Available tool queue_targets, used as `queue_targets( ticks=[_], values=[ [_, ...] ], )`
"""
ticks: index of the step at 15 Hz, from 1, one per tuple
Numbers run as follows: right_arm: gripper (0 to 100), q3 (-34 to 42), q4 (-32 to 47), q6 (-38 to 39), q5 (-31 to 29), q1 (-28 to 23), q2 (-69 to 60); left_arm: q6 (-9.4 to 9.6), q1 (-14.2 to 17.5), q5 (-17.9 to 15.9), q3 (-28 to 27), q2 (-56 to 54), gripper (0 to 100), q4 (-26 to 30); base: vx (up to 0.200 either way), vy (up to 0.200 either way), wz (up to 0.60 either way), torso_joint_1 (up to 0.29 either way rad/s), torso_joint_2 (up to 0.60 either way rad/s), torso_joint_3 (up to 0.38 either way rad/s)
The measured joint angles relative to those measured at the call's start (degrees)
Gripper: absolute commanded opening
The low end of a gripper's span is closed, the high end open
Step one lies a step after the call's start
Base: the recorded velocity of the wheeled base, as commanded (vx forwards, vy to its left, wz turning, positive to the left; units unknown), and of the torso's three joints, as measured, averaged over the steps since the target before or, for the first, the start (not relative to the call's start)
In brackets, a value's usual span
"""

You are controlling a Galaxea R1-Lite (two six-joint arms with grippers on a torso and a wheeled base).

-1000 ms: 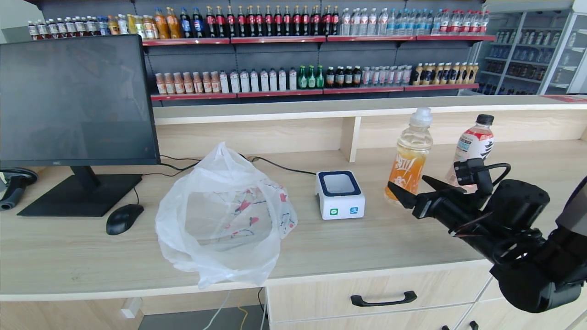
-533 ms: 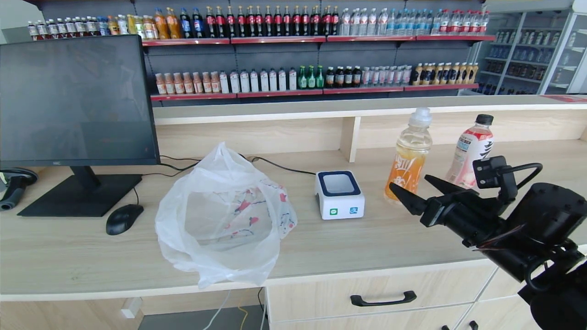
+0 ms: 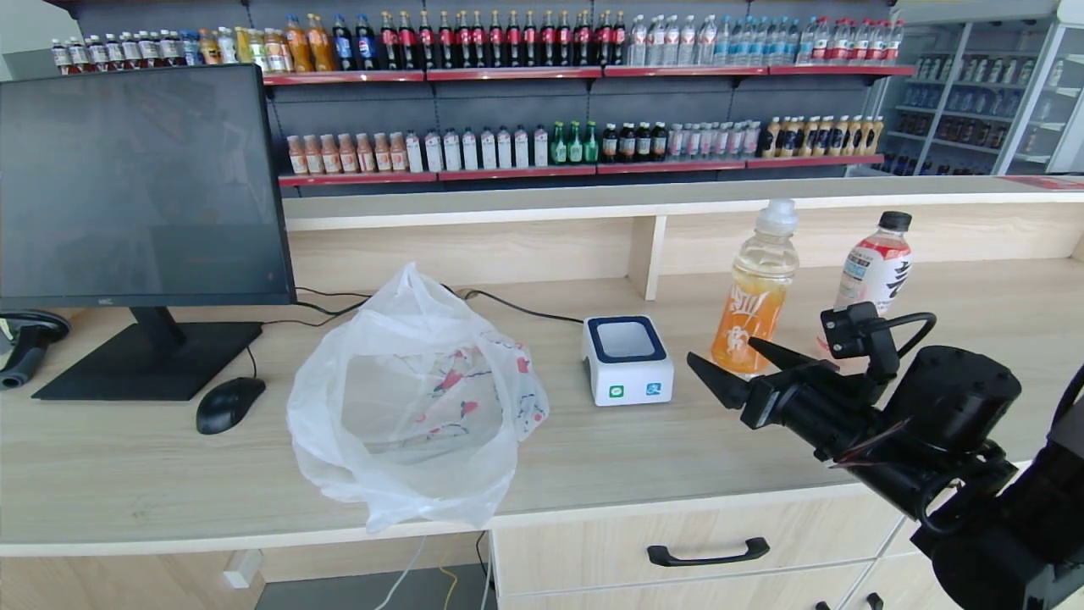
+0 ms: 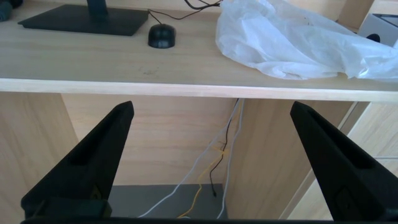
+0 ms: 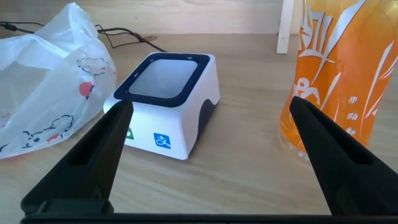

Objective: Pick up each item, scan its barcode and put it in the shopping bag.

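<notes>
— What sits at the far left of the desk (image 3: 127,474)?

— A dark monitor (image 3: 144,186) on its stand, with a black mouse (image 3: 229,405) just beside the stand's base.

— And the left claw (image 4: 211,109)?

— It hangs a little higher than the desk's top, facing the front edge, with its fingers spread wide and nothing between them. Cables (image 4: 217,162) dangle under the desk ahead of it.

— Where is the shopping bag (image 3: 415,407)?

— Right of the mouse, near the desk's front edge. It is a thin white plastic bag with small red and black prints, slumped in a loose heap. I cannot tell what, if anything, is inside.

— Next along?

— The scanner (image 3: 627,360), a small white box with a dark-framed window on top, just beside the bag.

— And the items?

— Both stand upright on the desk, right of the scanner. The orange bottle (image 3: 756,292) has a pale cap; the second bottle (image 3: 876,271), with a white and red label and a dark cap, stands near it, farther right and a little farther back.

— The right claw (image 3: 721,350)?

— Wide open and holding nothing. It hovers over the desk just in front of the orange bottle, tips pointing towards the scanner. The bottle is beside one finger, not between the two.
</notes>
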Motion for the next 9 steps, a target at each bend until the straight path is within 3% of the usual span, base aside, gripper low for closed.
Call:
queue_targets(
  ticks=[9],
  values=[
    [100, -4.60, -0.02, -0.49, 0.00, -1.04, 5.77, -0.02, 0.02, 0.00, 0.00, -0.02, 100, 0.00, 0.000, 0.000, 0.00, 0.000, 0.00, 0.000]
  ],
)
